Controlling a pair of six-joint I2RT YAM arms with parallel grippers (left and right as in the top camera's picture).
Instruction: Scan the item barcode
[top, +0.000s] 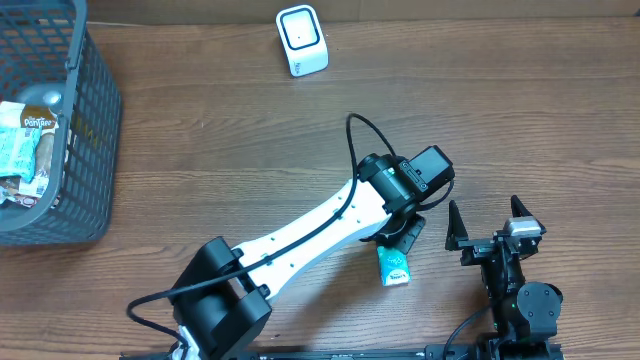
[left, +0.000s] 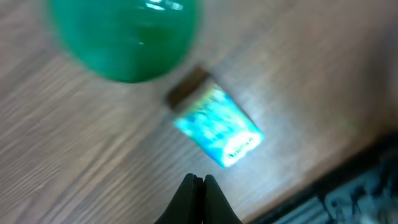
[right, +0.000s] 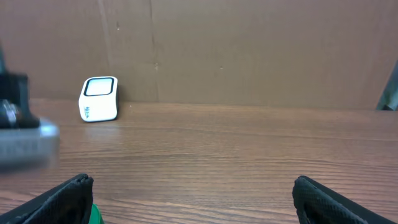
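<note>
One glossy rectangular teal packet (top: 394, 267) lies on wood-grain table (top: 250, 140).

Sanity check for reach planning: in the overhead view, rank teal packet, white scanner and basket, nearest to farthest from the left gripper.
1. teal packet: right beside the left gripper, just below it in the view.
2. white scanner: top of the view.
3. basket: far left.

There is white lettering on the teal packet (left: 217, 134).
</note>
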